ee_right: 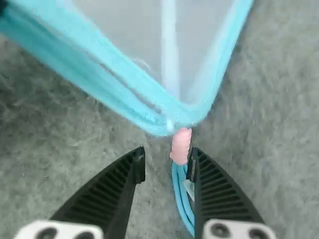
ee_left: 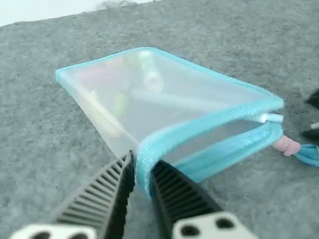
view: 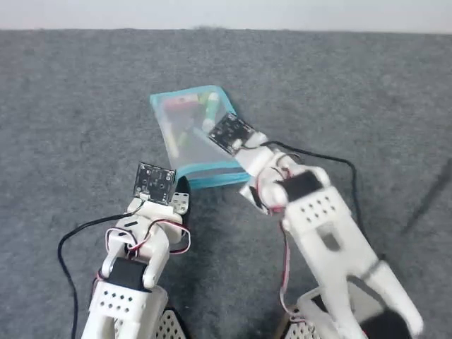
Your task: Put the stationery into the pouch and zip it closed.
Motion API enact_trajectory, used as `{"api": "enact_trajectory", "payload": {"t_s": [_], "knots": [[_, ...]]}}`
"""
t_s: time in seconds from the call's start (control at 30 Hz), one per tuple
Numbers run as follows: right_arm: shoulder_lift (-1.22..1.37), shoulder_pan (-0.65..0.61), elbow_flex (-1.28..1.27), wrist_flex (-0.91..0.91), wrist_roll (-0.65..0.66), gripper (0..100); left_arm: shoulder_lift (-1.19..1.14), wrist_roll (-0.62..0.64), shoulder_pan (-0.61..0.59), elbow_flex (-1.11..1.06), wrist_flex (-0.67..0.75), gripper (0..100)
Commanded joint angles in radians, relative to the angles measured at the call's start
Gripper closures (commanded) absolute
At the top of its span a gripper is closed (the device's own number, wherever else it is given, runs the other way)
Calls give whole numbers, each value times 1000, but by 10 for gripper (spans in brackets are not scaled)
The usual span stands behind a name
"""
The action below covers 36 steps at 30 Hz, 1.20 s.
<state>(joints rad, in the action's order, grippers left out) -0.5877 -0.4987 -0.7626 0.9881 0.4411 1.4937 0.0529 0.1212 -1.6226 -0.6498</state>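
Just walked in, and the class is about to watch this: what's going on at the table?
Two robot arms are working on a clear, blue-edged pouch partly raised off grey felt. The stationery is already inside. The left claw pinches the pouch's zip edge at one corner, while the right claw stands open around the pink zip pull at the other. The mouth looks unzipped.

A translucent plastic pouch (view: 192, 134) with turquoise fabric edging is held with its zip end up off the grey, felt-like tabletop (view: 70, 106), near its middle and turned at a slant. Blurry stationery pieces (ee_left: 149, 77) in pink, green and white show through its clear face. Along the zipper edge (ee_left: 214, 124) the two turquoise tapes gape apart. A small pink bead pull (ee_right: 180, 144) on a turquoise cord sits at one corner.
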Motion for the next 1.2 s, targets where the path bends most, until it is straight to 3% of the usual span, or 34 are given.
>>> {"api": "enact_trajectory", "payload": {"t_s": [0.0, 0.13, 0.27, 0.63, 0.8, 1.0, 1.13, 1.17], "knots": [[-225, 13, -106, -12, 25, 853, 18, 15, -2, 16, 38, 989], [-274, 27, -296, -183, 29, 854, 18, 15, -2, 18, 38, 989], [-166, 30, -325, -302, 61, 854, 18, 15, -2, 15, 37, 989], [394, 65, -11, -463, 52, 853, 18, 15, -3, 13, 34, 989], [524, 124, 74, -553, -48, 854, 18, 15, -3, 13, 34, 989], [619, 119, 81, -601, -52, 861, 18, 15, -3, 13, 37, 989], [630, 127, 81, -588, -55, 998, 18, 15, -3, 13, 37, 989], [628, 128, 81, -585, -55, 986, 18, 15, -3, 13, 37, 989]]}}
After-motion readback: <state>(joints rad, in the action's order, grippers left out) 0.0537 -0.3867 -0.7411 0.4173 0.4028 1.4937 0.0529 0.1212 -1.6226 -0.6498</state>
